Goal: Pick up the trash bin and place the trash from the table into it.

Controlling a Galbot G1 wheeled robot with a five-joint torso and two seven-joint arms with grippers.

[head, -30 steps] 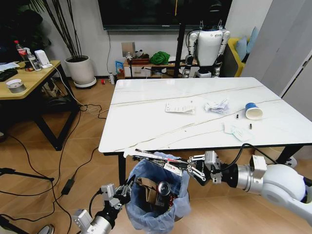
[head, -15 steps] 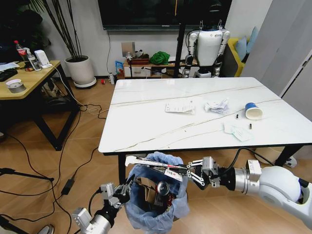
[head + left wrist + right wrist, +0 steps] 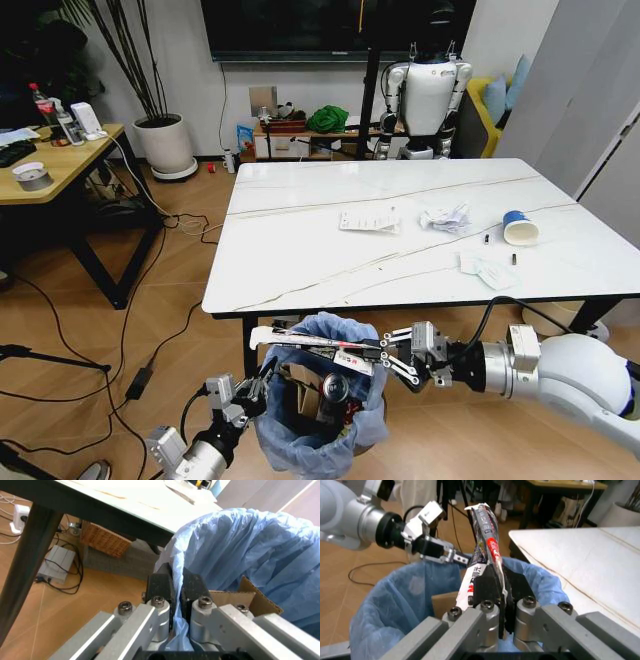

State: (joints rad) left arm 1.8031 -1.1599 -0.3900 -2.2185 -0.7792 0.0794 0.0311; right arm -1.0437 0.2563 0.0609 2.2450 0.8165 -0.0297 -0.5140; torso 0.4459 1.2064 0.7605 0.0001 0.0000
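Holding the trash bin point(image 3: 318, 400) up just below the worktop point(image 3: 300, 250) edge, the left gripper point(image 3: 262, 385) is pinching its blue bag rim, while the right gripper point(image 3: 385, 355) is clamping a long wrapper point(image 3: 310, 342) across the bin's mouth.

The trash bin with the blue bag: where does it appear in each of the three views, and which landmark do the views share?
Head view: the trash bin is low in the centre, below the table edge.
Left wrist view: its bag fills the right side, pinched by the left end effector.
Right wrist view: its rim curves across the lower half.
Shared landmark: the table's white top.
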